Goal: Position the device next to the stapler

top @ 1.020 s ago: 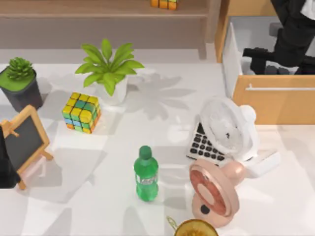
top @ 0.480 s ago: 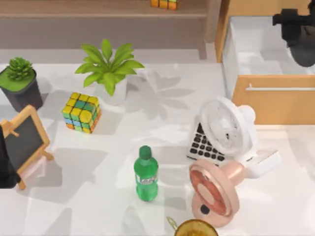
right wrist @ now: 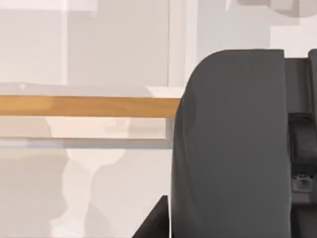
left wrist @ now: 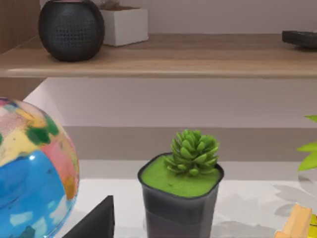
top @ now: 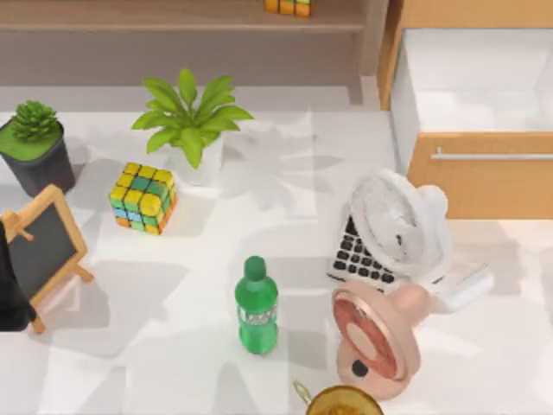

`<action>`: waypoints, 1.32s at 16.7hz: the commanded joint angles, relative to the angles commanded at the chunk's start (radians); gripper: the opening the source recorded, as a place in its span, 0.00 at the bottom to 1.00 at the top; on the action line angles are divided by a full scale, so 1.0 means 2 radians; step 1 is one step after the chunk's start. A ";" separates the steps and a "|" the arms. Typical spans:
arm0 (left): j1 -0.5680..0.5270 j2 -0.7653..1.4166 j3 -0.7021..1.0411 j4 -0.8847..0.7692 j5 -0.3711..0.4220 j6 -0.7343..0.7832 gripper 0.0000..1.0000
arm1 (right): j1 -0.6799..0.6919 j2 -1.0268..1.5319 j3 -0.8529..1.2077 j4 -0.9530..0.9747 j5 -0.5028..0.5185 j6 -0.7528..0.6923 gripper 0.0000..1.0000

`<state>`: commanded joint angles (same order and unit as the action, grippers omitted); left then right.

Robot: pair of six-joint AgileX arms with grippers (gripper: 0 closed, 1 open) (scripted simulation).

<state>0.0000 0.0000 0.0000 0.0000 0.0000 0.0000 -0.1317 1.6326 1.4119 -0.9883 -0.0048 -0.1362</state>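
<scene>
A dark grey rounded bulk (right wrist: 228, 148) is sitting close against the right wrist camera (possibly the device; I cannot tell, nor whether the right gripper is gripping it). Any carry should be clearing the white fan (top: 399, 226). The left arm (top: 9, 294) is idling at the table's left edge.

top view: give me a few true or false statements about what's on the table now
1. The green bottle stands upright. True.
2. The white fan lies partly over the calculator. True.
3. The colourful cube sits inside the open drawer. False: it is on the table's left part, near the leafy plant.
4. The pink fan is at the table's far left. False: it is right of the bottle, near the front edge.
5. The small chalkboard easel is at the left side, in front of the dark potted succulent. True.
</scene>
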 joint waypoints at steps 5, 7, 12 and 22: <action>0.000 0.000 0.000 0.000 0.000 0.000 1.00 | -0.083 -0.103 -0.187 0.007 -0.011 -0.085 0.00; 0.000 0.000 0.000 0.000 0.000 0.000 1.00 | -0.113 -0.136 -0.256 0.014 -0.014 -0.113 0.00; 0.000 0.000 0.000 0.000 0.000 0.000 1.00 | -0.172 -0.199 -0.382 0.042 -0.019 -0.164 0.00; 0.000 0.000 0.000 0.000 0.000 0.000 1.00 | -0.192 -0.224 -0.423 0.063 -0.022 -0.182 0.00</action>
<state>0.0000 0.0000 0.0000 0.0000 0.0000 0.0000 -0.5154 1.1856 0.5664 -0.8633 -0.0479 -0.5009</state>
